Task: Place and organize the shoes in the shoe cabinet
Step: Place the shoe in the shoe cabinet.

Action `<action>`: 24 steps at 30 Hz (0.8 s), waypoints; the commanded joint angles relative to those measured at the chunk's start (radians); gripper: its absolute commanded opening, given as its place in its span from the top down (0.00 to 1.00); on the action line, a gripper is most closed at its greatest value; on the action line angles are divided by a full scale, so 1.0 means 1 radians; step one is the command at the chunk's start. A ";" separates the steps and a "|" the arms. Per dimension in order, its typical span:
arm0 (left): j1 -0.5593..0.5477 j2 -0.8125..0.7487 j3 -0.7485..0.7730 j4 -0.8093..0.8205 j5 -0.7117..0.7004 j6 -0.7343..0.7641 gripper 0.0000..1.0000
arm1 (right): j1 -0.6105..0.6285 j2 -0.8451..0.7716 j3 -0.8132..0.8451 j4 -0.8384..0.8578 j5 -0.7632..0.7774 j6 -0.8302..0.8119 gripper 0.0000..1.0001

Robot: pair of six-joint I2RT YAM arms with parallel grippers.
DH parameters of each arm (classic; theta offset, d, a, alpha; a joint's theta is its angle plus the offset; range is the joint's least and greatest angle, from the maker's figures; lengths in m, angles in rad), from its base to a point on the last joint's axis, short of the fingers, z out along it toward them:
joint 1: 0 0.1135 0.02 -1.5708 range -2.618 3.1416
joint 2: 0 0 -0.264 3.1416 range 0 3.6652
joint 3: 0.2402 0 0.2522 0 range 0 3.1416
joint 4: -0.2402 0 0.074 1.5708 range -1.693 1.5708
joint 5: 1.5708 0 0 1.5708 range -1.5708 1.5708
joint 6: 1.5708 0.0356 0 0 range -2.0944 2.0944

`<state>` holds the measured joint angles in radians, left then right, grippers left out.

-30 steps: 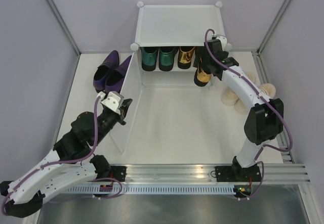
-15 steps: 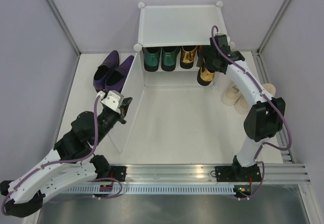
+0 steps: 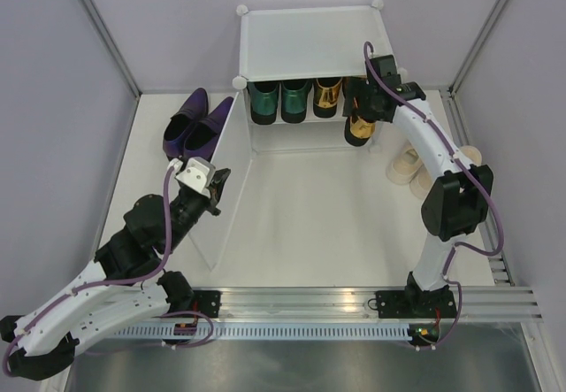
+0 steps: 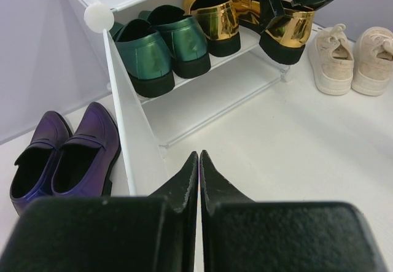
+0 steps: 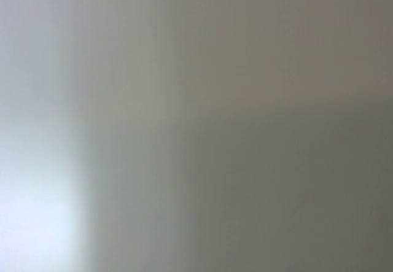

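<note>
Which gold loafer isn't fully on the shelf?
The right-hand gold loafer, at the right gripper: it juts past the shelf front; the other sits on it.

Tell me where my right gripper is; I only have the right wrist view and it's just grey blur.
Observer: The right gripper is at the shoe cabinet's shelf, open at a gold loafer whose heel overhangs the front edge.
Operator: Where's its mate?
Observer: The other gold loafer sits on that shelf, beside the green loafers.
Operator: And the sneakers?
Observer: The beige sneakers stand outside, right of the cabinet.
</note>
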<state>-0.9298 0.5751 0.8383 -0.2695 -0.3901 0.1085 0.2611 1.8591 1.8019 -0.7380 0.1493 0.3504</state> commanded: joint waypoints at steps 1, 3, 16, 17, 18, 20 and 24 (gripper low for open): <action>-0.003 0.032 -0.025 -0.128 -0.007 0.005 0.98 | 0.055 -0.015 0.108 0.147 -0.039 -0.151 0.02; -0.004 0.035 -0.024 -0.128 -0.006 0.005 0.98 | 0.076 -0.006 0.128 0.115 0.002 -0.194 0.02; -0.004 0.037 -0.025 -0.128 -0.009 0.005 0.98 | 0.093 -0.020 0.151 0.085 0.082 -0.183 0.02; -0.004 0.037 -0.027 -0.128 -0.009 0.005 0.98 | 0.092 -0.027 0.149 0.081 0.094 -0.183 0.02; -0.004 0.037 -0.027 -0.128 -0.009 0.005 0.98 | 0.093 -0.031 0.146 0.081 0.093 -0.182 0.02; -0.004 0.037 -0.027 -0.126 -0.009 0.005 0.98 | 0.093 -0.053 0.137 0.083 0.088 -0.182 0.02; -0.004 0.039 -0.027 -0.128 -0.007 0.003 0.98 | 0.093 -0.106 0.126 0.077 0.033 -0.174 0.02</action>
<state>-0.9298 0.5850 0.8413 -0.2558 -0.3912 0.1135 0.3534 1.8484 1.9137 -0.6815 0.2111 0.1787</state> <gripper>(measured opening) 0.025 0.979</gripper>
